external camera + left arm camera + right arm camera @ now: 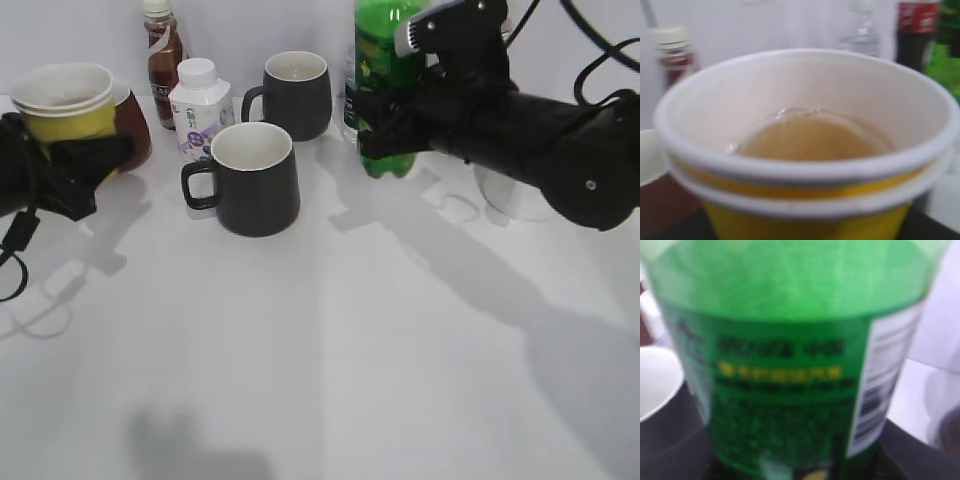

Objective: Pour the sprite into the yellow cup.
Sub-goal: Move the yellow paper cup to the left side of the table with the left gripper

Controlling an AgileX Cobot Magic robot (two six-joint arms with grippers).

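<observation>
Left gripper [85, 160] clamped around yellow cup [68, 105] at nine o'clock, right gripper [385, 125] closed on upright sprite [385, 60] at one o'clock, two dark mugs [250, 180] between

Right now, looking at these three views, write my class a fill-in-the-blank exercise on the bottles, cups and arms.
1. The right arm's jaws are shut on the ____ sprite bottle.
2. The left arm holds the ____ cup, which has a white rim.
3. Between the two arms stand two dark ____ with handles.
4. The held cup shows a double rim and already contains some ____.

Missing words: green; yellow; mugs; liquid
</observation>
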